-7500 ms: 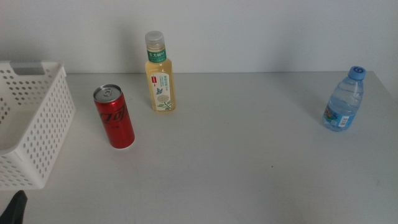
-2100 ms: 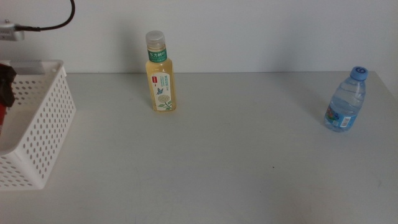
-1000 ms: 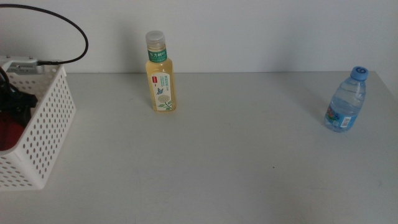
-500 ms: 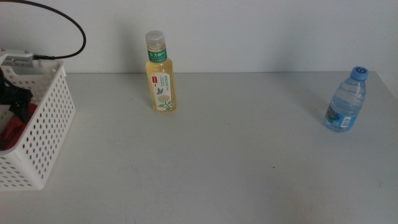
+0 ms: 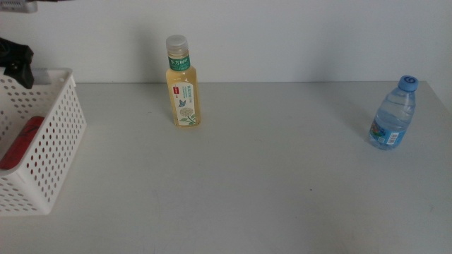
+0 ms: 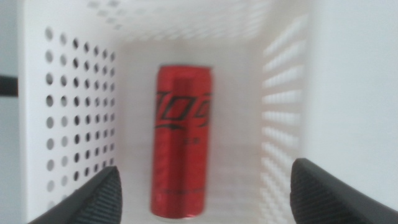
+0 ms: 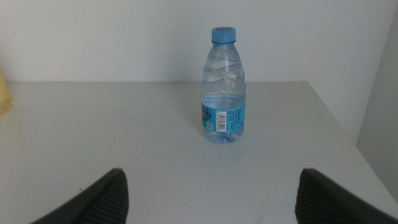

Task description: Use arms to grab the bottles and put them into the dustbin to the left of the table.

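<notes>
The red soda can [image 6: 182, 155] lies on its side in the white dustbin [image 6: 283, 93]; in the middle view the can [image 5: 15, 144] shows through the open top of the dustbin [image 5: 56, 148] at the table's left. My left gripper [image 6: 205, 171] is open and empty above the can, over the bin's far rim [image 5: 18, 60]. The yellow tea bottle [image 5: 182, 85] stands upright at the back, left of centre. The blue-capped water bottle [image 5: 390, 113] stands at the far right. My right gripper [image 7: 211, 174] is open, facing the water bottle [image 7: 224, 87] from a distance, and is out of the middle view.
The pale tabletop [image 5: 268, 176] stretches between the tea bottle and the water bottle. A white wall stands behind the table. The table's right edge runs close to the water bottle. The tea bottle's edge [image 7: 3, 93] shows in the right wrist view.
The left gripper took the red can from the table into the dustbin, let it go and has now risen out of the bin. The can lies inside.
</notes>
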Robot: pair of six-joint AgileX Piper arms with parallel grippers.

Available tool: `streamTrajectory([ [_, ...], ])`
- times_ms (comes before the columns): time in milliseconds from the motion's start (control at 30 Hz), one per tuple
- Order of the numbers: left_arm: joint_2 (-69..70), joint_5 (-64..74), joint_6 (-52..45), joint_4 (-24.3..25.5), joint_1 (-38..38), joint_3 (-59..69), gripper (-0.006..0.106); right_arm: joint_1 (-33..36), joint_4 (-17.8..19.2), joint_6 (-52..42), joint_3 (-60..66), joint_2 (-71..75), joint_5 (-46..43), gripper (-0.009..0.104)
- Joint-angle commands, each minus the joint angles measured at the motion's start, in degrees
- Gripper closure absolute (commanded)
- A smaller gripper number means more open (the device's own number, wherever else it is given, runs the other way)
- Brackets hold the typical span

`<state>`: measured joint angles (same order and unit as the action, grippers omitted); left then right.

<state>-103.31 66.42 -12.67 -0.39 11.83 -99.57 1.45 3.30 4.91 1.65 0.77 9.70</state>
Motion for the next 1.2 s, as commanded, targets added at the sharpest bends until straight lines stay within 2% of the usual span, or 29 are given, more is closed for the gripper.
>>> streamTrajectory([
  [0,6.37,-0.71,1.07,-3.55,-2.13,-1.86,0.009,-0.3,0.46,-0.65,-0.54,1.23,-4.61,0.001],
  [267,14.4,0.98,1.03,-3.58,-11.43,-1.72,0.009,-0.3,0.46,-0.65,-0.54,1.23,-4.61,0.001],
  [367,18.01,-2.23,1.08,-3.25,-14.95,1.77,0.009,-0.3,0.46,-0.65,-0.54,1.23,-4.61,0.001],
  [467,23.27,-10.39,1.64,-2.95,-17.89,9.08,0.009,-0.3,0.46,-0.65,-0.54,1.23,-4.61,0.001],
  [667,35.3,-31.49,3.86,1.5,-23.96,29.45,0.009,-0.3,0.46,-0.65,-0.54,1.23,-4.61,0.001],
  [900,45.19,-50.12,5.33,1.29,-25.1,48.39,0.009,-0.3,0.46,-0.65,-0.54,1.23,-4.61,0.001],
  [1067,47.29,-53.0,5.33,0.39,-25.1,54.86,0.009,-0.3,0.46,-0.65,-0.54,1.23,-4.61,0.001],
  [1167,47.1,-53.43,5.33,-2.02,-25.1,56.09,0.009,-0.3,0.46,-0.65,-0.54,1.23,-4.61,0.001],
])
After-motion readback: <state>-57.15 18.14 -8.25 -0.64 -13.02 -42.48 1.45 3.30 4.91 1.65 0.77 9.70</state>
